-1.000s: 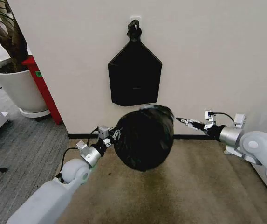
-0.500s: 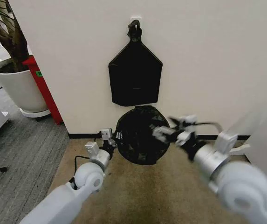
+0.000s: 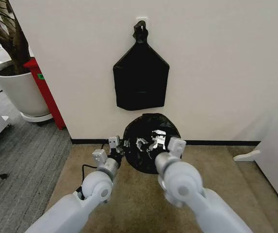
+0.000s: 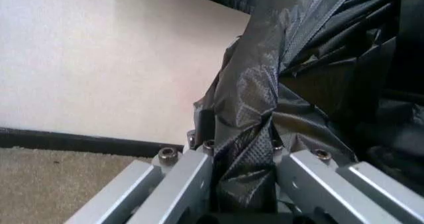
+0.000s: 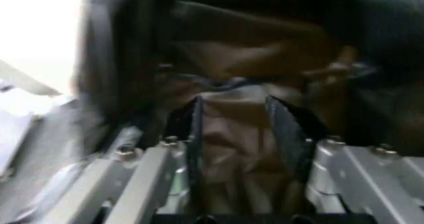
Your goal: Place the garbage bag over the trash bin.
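Garbage bag (image 3: 151, 143), head view: it sits low against the white wall (image 3: 226, 73), just under the flat black bundle (image 3: 140, 80) hanging there, and spreads as a round black mouth above the tan carpet (image 3: 129, 194). The trash bin underneath is not visible; the plastic hides it, so whether the hem has passed the rim cannot be confirmed. Left gripper (image 3: 121, 144) meets the bag's left edge. Right gripper (image 3: 151, 141) reaches across the front of the opening. A large white plant pot (image 3: 17, 90) stands well off to the left, no part in this.

Left wrist view: left gripper (image 4: 242, 157) is closed on a gathered fold of crinkled black film, pinched between the two metal fingers (image 4: 188, 174). Hold looks firm.

Right wrist view: right gripper (image 5: 235, 129) has its fingers (image 5: 285, 129) a little apart with pale-lit film bunched between them; blurred, so contact on both pads is likely but not certain.

Judgement: step in hand is reaching in with the right gripper and closing it on the bag. To do it well, pinch the hem opposite the left gripper, then pull evenly outward and down, and avoid overstretching thin film. Risk: one side slips free and the mouth collapses.
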Robot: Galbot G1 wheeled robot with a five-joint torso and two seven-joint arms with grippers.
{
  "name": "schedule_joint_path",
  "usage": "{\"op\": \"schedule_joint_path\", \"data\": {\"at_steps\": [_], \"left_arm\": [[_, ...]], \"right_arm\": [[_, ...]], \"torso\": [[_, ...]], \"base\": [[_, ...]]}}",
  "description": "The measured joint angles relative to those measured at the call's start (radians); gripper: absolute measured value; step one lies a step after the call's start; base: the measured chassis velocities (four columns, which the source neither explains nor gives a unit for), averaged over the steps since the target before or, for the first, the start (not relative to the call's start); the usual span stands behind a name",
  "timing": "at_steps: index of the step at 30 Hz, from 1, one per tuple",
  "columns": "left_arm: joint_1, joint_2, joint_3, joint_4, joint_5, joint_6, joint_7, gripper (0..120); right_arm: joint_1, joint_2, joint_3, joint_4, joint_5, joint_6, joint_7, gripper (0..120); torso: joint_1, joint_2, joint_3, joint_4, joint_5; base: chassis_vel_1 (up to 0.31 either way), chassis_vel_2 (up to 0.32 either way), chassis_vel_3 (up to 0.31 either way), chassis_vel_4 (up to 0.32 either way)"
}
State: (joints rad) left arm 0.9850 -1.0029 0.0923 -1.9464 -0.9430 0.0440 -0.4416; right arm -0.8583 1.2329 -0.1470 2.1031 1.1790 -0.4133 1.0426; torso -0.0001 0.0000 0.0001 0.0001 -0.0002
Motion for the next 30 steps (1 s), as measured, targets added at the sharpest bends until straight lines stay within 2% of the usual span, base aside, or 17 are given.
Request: {"op": "schedule_joint_path", "data": {"at_steps": [6,8,12,16,20,25,27,30], "left_arm": [[0.016,-0.009,0.008,-0.020,0.006,0.002,-0.017,1],[0.018,-0.009,0.010,-0.024,0.008,0.002,-0.018,1],[0.030,-0.012,0.018,-0.047,0.025,0.006,-0.019,1],[0.039,-0.022,0.020,-0.051,0.038,0.007,-0.020,1],[0.047,-0.027,0.014,-0.050,0.043,0.007,-0.022,1],[0.055,-0.026,-0.003,-0.041,0.047,0.007,-0.028,1],[0.056,-0.026,-0.003,-0.041,0.047,0.007,-0.028,1],[0.059,-0.028,-0.003,-0.044,0.048,0.006,-0.027,1]], "right_arm": [[0.033,0.031,-0.023,-0.112,-0.008,0.022,0.075,4],[0.040,0.037,-0.030,-0.128,-0.001,0.025,0.093,0],[0.087,0.076,-0.074,-0.232,0.046,0.051,0.184,0],[0.113,0.105,-0.096,-0.281,0.080,0.064,0.236,0],[0.126,0.091,-0.104,-0.240,0.089,0.068,0.254,0],[0.158,0.020,-0.109,-0.131,0.125,0.070,0.258,0],[0.163,0.018,-0.106,-0.134,0.125,0.069,0.254,0],[0.177,0.041,-0.080,-0.211,0.114,0.065,0.231,0]], "torso": [[0.000,0.000,0.000,-0.0002,0.0001],[0.000,0.000,0.000,-0.0002,0.0000],[0.000,0.000,0.000,-0.0002,0.0000],[0.000,0.000,0.000,0.0001,0.0001],[0.000,0.000,0.000,0.0000,0.0001],[0.000,0.000,0.000,-0.0003,0.0001],[0.000,0.000,0.000,-0.0003,0.0000],[0.000,0.000,0.000,-0.0002,0.0001]], "base": [[0.000,0.000,0.000,0.000],[0.000,0.000,0.000,0.000],[0.000,0.000,0.000,0.000],[0.000,0.000,0.000,0.000],[0.000,0.000,0.000,0.000],[0.000,0.000,0.000,0.000],[0.000,0.000,0.000,0.000],[0.000,0.000,0.000,0.000]]}}
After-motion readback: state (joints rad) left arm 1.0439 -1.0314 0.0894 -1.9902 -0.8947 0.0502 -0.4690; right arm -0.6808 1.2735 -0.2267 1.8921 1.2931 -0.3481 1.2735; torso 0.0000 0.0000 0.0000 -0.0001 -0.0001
